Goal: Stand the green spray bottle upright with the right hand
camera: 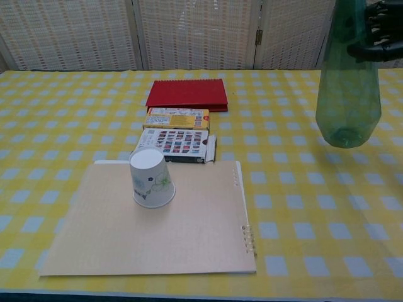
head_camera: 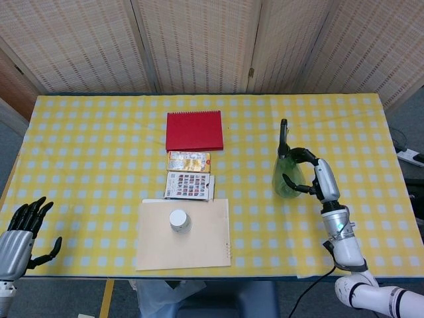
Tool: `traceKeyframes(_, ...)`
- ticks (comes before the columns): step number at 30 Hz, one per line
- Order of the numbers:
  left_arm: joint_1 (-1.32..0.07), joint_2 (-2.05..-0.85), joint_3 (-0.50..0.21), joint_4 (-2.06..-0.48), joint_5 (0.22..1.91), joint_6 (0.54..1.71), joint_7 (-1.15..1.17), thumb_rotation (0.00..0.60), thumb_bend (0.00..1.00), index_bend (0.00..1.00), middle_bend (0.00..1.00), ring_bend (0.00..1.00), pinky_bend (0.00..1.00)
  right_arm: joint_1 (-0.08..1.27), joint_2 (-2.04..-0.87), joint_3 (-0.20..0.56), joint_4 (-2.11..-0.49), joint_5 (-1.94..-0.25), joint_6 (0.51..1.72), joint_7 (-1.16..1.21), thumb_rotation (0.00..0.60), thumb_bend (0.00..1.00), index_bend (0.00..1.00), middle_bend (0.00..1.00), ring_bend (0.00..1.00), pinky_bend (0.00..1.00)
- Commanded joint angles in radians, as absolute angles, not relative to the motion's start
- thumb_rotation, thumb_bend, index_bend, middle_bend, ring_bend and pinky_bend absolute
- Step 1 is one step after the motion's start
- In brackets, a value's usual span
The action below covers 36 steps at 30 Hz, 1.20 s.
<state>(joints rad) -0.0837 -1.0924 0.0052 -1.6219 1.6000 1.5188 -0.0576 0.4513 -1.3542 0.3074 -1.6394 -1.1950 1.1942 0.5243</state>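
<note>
The green spray bottle (head_camera: 286,177) is upright with its black nozzle on top, right of the table's middle. My right hand (head_camera: 320,179) grips it from the right side, fingers wrapped around the upper body. In the chest view the bottle (camera: 347,94) looms large at the upper right, and its base appears to hang above the yellow checked tablecloth. The right hand's fingers (camera: 380,25) hold it near the top edge of that view, where the nozzle is cut off. My left hand (head_camera: 20,232) hovers open over the table's front left corner.
An upturned paper cup (camera: 150,177) stands on a tan folder (camera: 189,239) at the front centre. Behind it lie two flat printed boxes (camera: 176,145) and a red notebook (camera: 187,94). The yellow checked table (head_camera: 99,165) ends just right of my right arm.
</note>
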Motion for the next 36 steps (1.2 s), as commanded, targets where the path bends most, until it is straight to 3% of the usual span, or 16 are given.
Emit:
traceKeyframes(1, -0.084, -1.093, 0.005, -1.622, 1.599, 1.517, -0.057, 0.332, 0.48, 0.0, 0.03, 0.02, 0.0, 0.413, -1.358, 0.329, -1.613, -1.162, 1.166, 0.63, 0.6, 0.38, 0.61, 0.59, 0.52, 0.44)
traceKeyframes(17, -0.086, -1.089, 0.01, -1.619, 1.61, 1.517, -0.07, 0.331, 0.48, 0.0, 0.03, 0.02, 0.0, 0.409, -1.448, 0.237, -1.401, -1.361, 1.147, 0.838, 0.6, 0.38, 0.58, 0.53, 0.48, 0.42)
traceKeyframes(26, -0.087, -1.092, 0.01, -1.617, 1.61, 1.515, -0.066, 0.33, 0.48, 0.0, 0.03, 0.02, 0.0, 0.409, -1.452, 0.195, -1.353, -1.432, 1.161, 0.876, 0.6, 0.38, 0.42, 0.37, 0.39, 0.33)
traceKeyframes(36, -0.089, -1.093, 0.01, -1.618, 1.607, 1.511, -0.061, 0.33, 0.48, 0.0, 0.03, 0.02, 0.0, 0.388, -1.416, 0.15, -1.343, -1.489, 1.209, 0.869, 0.6, 0.38, 0.17, 0.22, 0.24, 0.18)
